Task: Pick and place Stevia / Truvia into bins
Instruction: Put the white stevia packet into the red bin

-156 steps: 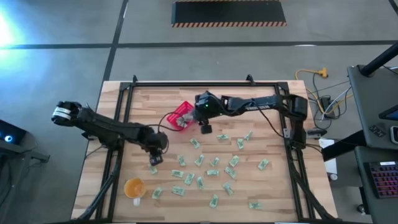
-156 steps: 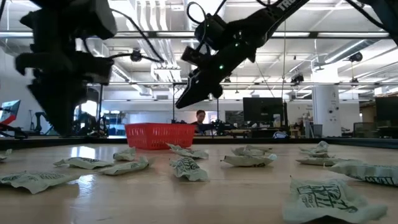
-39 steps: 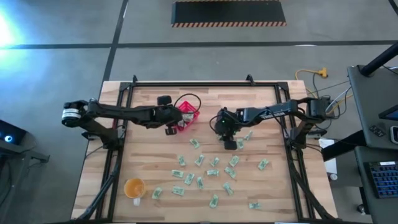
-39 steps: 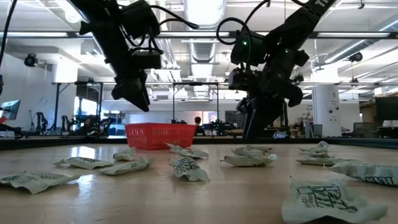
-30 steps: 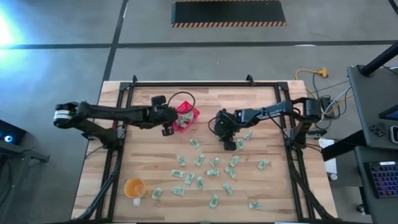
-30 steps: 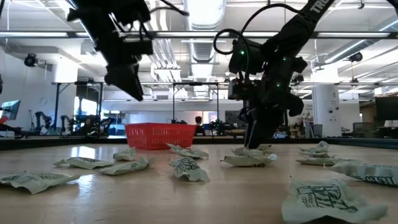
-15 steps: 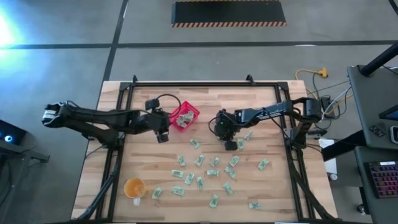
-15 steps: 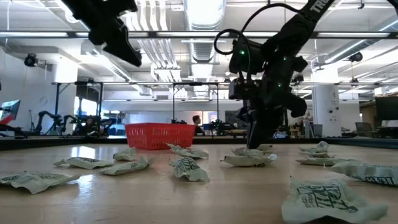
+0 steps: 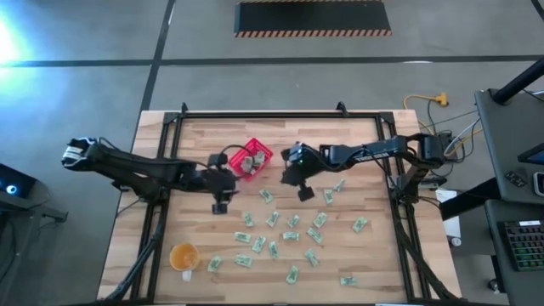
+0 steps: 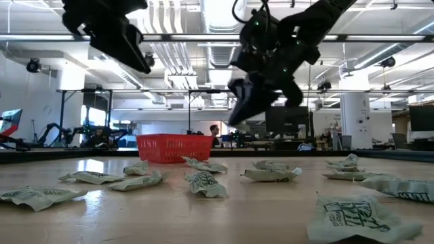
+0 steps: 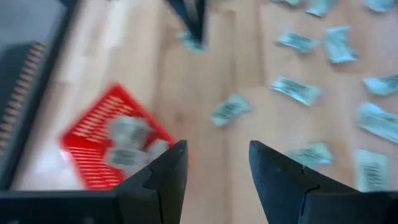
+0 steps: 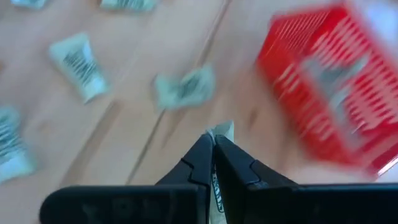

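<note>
Since half a second ago the right gripper [image 9: 304, 192] has lifted off the table and come closer to the red basket [image 9: 247, 159]; its fingers are pressed together on one packet [image 12: 221, 132], whose pale edge shows above the fingertips in the right wrist view. The left gripper [image 9: 220, 205] has drawn back from the basket and now hangs above the wood on the basket's near-left side, with its fingers [image 11: 165, 171] spread and nothing between them. Several packets already lie inside the basket. The other Stevia packets [image 9: 293, 235] are scattered on the table [image 9: 357, 255] on the near-right side of the basket, apart from it. An orange cup [image 9: 183, 255] stands well apart, toward the near-left corner.
</note>
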